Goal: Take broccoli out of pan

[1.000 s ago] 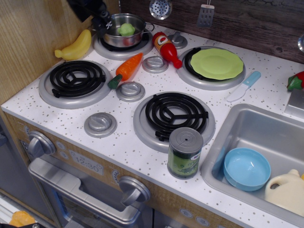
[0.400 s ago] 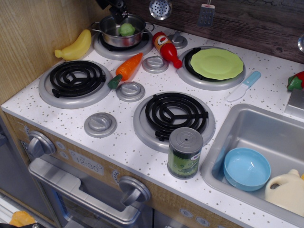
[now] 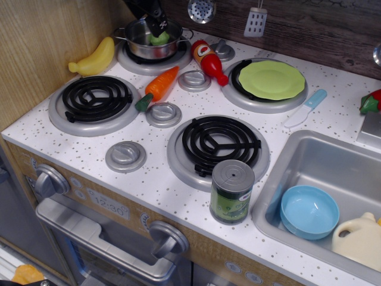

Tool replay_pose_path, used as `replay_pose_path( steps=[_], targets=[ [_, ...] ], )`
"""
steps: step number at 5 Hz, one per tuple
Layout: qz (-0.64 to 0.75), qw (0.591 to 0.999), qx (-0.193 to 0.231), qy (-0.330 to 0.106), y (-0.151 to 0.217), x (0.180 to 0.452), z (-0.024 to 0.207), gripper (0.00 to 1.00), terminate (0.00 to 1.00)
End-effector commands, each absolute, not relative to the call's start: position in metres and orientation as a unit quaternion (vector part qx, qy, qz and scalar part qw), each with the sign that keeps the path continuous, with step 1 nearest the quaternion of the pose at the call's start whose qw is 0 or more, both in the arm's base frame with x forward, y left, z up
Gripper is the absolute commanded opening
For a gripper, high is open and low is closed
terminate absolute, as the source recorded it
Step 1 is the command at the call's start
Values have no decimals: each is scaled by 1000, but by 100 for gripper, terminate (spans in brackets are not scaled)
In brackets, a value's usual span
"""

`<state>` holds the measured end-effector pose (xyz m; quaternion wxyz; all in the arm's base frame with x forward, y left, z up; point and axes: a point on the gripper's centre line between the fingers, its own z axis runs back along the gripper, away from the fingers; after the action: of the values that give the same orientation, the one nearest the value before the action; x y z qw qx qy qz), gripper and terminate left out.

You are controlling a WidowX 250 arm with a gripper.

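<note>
My claw (image 3: 157, 26) is lowered into the mouth of the pan (image 3: 138, 42), directly over the broccoli (image 3: 159, 39), which sits inside the pan under my fingertips. I cannot tell whether the fingers are spread, closed on nothing, or already gripping the broccoli; the dark claw body covers the contact area.

Risks, as I judge them:
- The broccoli is rounded and lumpy. An off-centre pinch could squirt it sideways against the pan wall, or it could drop back in on lifting.
- The pan is light and merely rests on the burner below me. A finger catching the rim or wall could tip or drag it toward the banana (image 3: 93, 59) on one side of me or the ketchup bottle (image 3: 209, 61) on the other.
- Lifting while a finger is wedged between broccoli and wall could raise the pan along with it.
- A strainer (image 3: 200, 9) hangs just beside my claw and a spatula (image 3: 255, 21) farther along the wall; a careless lift could strike the strainer.

Not determinable:
- The top of the broccoli is hidden by my claw; most of it shows.
- My arm is cut off by the top edge.
- The pan's far rim and the depth of my fingertips inside it are obscured.
</note>
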<state>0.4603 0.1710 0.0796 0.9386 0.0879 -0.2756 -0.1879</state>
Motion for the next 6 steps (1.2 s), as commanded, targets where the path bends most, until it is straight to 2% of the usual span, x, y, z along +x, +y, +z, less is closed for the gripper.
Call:
replay_pose_path(
  steps=[1,3,5,6],
  targets=[
    [-212,922,109,-305,176,477,99,100,0],
    [-227,920,90,-307,179,489,83,100,0],
    [-232,927,57,-289,187,498,62,100,0],
    [-228,929,53,-286,188,499,57,0,0]
  ],
)
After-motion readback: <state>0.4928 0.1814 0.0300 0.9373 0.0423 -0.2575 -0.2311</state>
